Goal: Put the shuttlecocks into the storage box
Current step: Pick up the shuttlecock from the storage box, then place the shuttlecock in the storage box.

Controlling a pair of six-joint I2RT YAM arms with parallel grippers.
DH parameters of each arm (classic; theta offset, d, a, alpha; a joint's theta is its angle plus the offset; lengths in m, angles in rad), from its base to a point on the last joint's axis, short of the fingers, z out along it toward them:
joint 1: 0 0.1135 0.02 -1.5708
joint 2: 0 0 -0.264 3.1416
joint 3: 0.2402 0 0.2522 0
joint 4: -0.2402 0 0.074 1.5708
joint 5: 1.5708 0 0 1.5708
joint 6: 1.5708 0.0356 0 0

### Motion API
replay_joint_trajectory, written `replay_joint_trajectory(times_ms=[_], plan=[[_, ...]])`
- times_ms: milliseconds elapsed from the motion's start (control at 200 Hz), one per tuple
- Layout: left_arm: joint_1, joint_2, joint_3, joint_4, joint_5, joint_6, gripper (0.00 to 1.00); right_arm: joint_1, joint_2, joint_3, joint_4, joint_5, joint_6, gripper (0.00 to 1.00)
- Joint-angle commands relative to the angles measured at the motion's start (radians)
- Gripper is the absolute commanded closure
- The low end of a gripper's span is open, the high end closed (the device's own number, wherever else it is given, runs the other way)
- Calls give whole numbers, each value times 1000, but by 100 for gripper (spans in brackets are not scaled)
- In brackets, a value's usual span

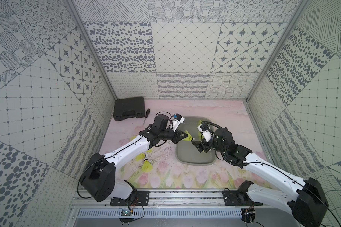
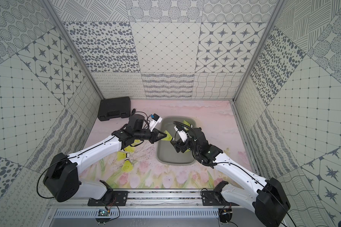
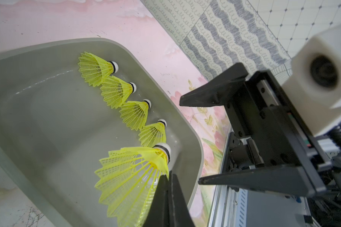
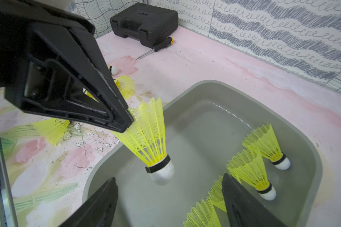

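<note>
Nearest, my left claw (image 3: 168, 175) is pinched together on the skirt edge of a shuttlecock (image 3: 130, 176). It is neon-yellow mesh with a black band and a white rounded tip, and it hangs tip-down over the storage box (image 3: 37, 108). My right claw (image 3: 189, 140) stands apart over the same box, holding nothing. Four more shuttlecocks (image 3: 135, 114) lie in a row along the box's wall. Farther off, loose shuttlecocks (image 1: 147, 167) lie on the tabletop (image 1: 185, 173) beside the box.
</note>
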Motion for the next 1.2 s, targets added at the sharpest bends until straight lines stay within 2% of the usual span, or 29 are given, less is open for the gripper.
replay_joint_trajectory(times_ms=[0, 140, 265, 565, 835, 1196], plan=[[-36, -6, -33, 284, -223, -447, 100, -15, -59, -12, 39, 106, 24, 13], [-63, 14, -64, 293, -265, -620, 100, -40, -119, -28, 31, 194, 56, 13], [-94, 49, -55, 255, -258, -685, 100, -75, -162, -46, 27, 238, 82, 13], [-179, 88, -40, 199, -235, -755, 100, -145, -194, -63, -19, 259, 127, 13], [-256, 105, -62, 196, -268, -831, 100, -177, -200, -75, -20, 288, 141, 13], [-347, 135, -98, 256, -326, -931, 100, -197, -203, -100, -11, 266, 150, 13]])
